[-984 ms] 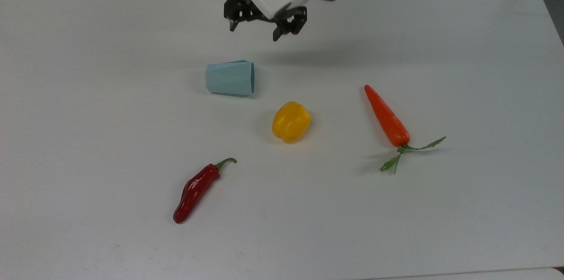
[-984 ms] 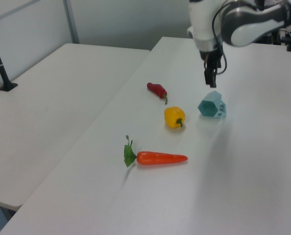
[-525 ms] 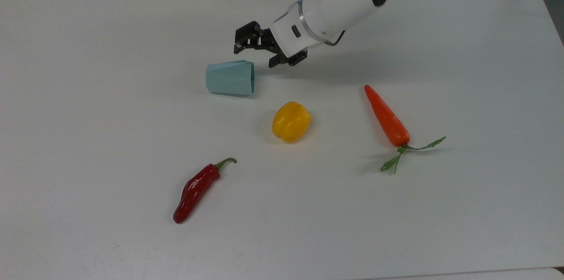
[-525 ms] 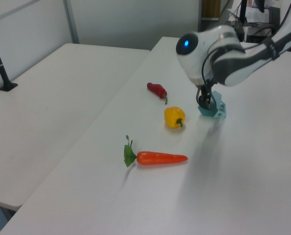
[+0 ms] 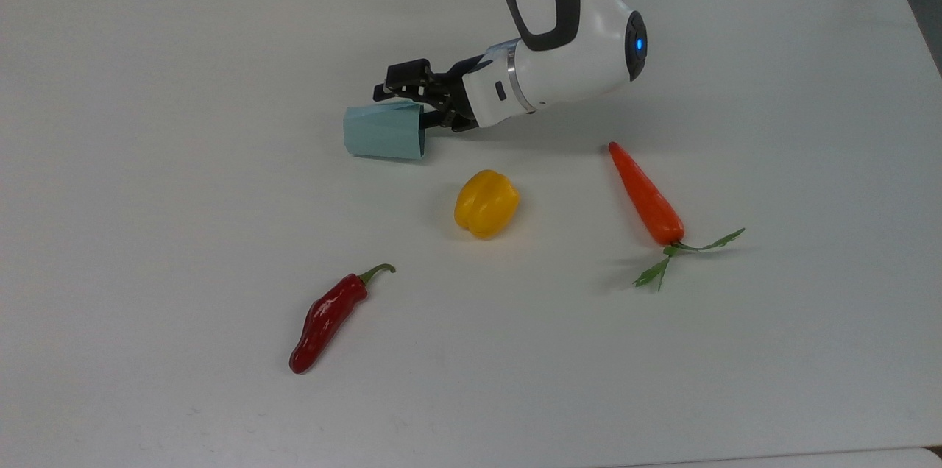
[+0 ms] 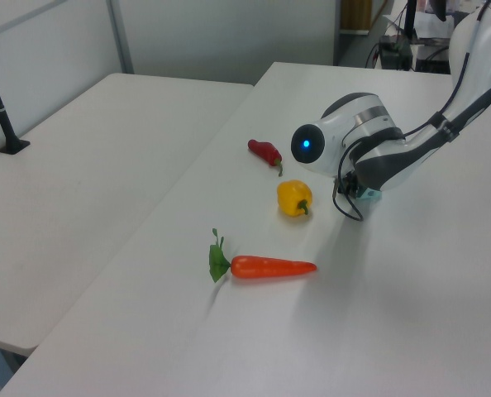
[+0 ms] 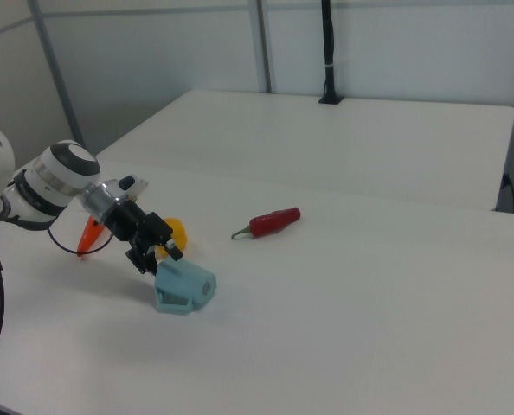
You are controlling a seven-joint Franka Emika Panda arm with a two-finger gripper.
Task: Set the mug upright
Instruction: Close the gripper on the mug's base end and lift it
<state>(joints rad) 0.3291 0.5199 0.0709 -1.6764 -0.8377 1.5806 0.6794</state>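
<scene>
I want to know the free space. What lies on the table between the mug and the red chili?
Nothing. In the top view, the stretch from the mug down to the red chili is bare white table; the yellow pepper sits off to the top view's right.

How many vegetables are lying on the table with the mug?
3. A yellow pepper near the middle, a carrot toward the top view's right, and a red chili toward the top view's lower left. None looks hidden.

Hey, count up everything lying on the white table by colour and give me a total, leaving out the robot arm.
Pale blue-green: 1, the faceted mug on its side
Yellow: 1, the bell pepper
Red: 1, the chilli pepper
Orange: 1, the carrot with green leaves
Total: 4
</scene>
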